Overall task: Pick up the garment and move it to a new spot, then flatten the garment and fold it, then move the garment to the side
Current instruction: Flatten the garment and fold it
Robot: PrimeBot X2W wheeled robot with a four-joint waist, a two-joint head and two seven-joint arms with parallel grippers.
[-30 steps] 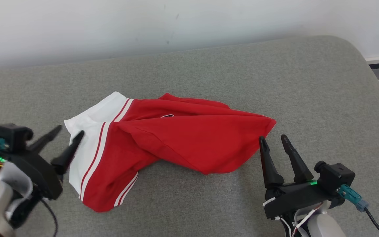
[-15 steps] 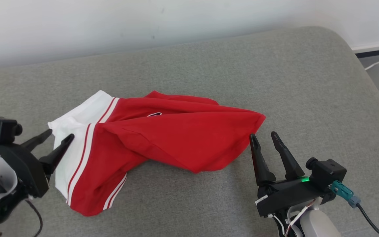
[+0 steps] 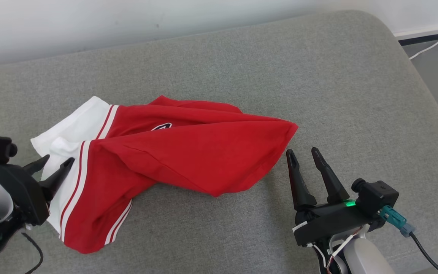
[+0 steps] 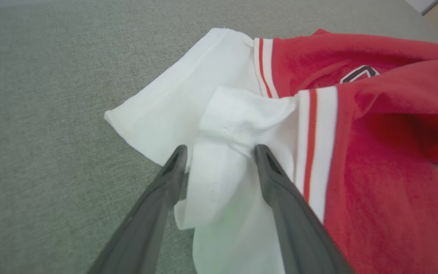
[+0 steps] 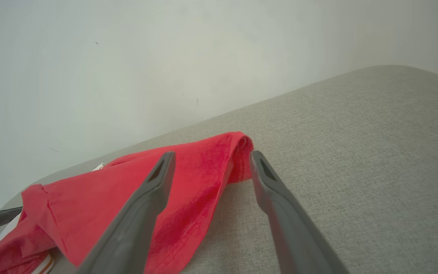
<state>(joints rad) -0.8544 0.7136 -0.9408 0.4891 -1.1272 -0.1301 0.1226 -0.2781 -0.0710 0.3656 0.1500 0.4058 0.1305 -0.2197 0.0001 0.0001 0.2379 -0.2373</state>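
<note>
Between the open left jaws lies white cloth of the garment [image 3: 188, 152]; right jaws gape nearby.

I see the garment [image 3: 188, 156] as soft matt knit cloth, red and white, finely fuzzy up close. The cushion [image 3: 318, 76] under it is coarse grey woven fabric. The fingers [image 4: 287, 213] of the left gripper [image 4: 219, 150] look like smooth, dull dark plastic. The wall [image 5: 127, 57] is smooth and matt.
</note>
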